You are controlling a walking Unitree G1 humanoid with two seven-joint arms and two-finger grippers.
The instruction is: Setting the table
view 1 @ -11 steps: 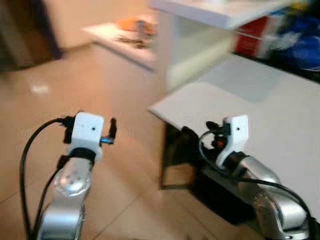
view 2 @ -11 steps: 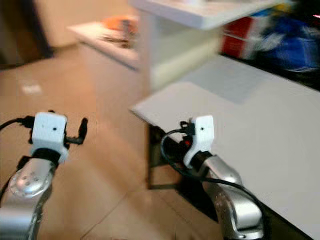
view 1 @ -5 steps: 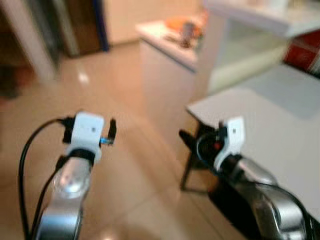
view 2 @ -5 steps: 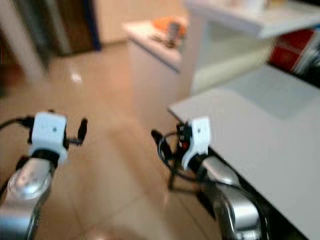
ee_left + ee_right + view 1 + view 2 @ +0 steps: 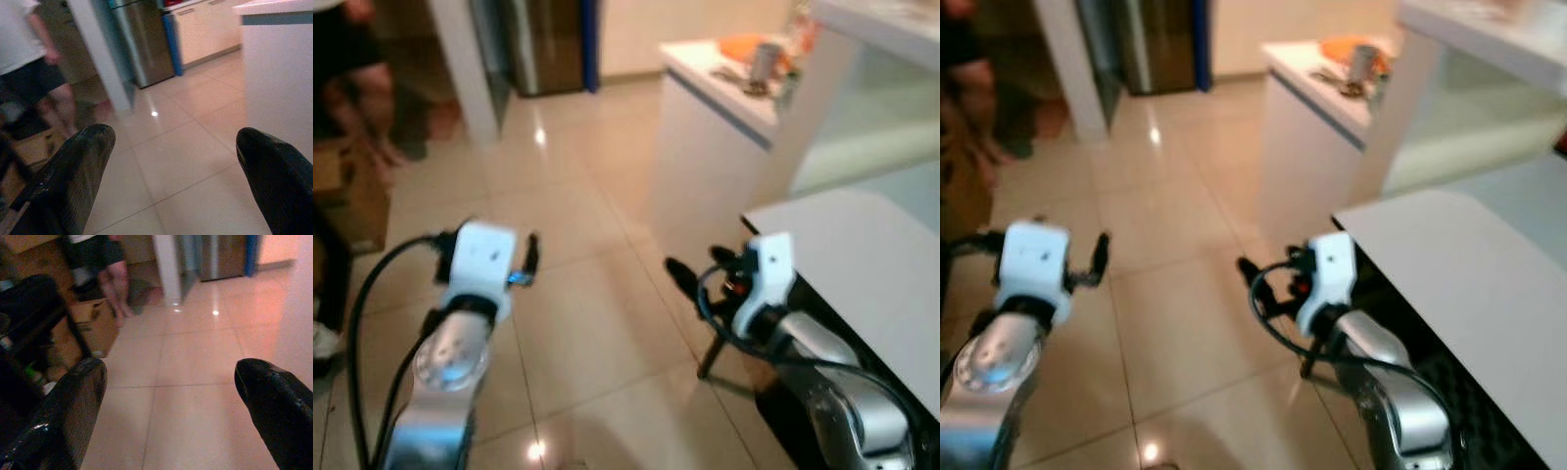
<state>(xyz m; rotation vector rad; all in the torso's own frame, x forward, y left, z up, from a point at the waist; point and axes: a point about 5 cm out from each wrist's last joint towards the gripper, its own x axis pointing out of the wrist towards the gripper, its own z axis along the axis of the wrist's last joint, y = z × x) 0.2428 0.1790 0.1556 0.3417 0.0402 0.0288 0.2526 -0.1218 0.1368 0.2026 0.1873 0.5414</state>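
Both arms raised forward at about the same height, forearms roughly parallel, over bare tiled floor (image 5: 597, 323). Left gripper (image 5: 171, 161): fingers spread wide, nothing between them. Right gripper (image 5: 171, 396): same, wide open and empty.

White table (image 5: 871, 264) sits just beside the right gripper on its outer side; the right forearm runs along the table's near edge, corner just ahead of the wrist housing. No tableware visible on the part of the table in frame; most of it is cut off.

Ahead of the right gripper, well apart: white counter (image 5: 724, 98) with an orange item (image 5: 744, 44) and a grey cup-like thing (image 5: 762, 61), too blurred to identify.

Ahead of the left gripper, far off: a person (image 5: 34, 54) standing by a cardboard box (image 5: 93, 318), upper body cut off. Steel fridge (image 5: 142, 39) beyond. Head views are motion-blurred; left gripper's fingers mostly hidden behind its white wrist housing there.
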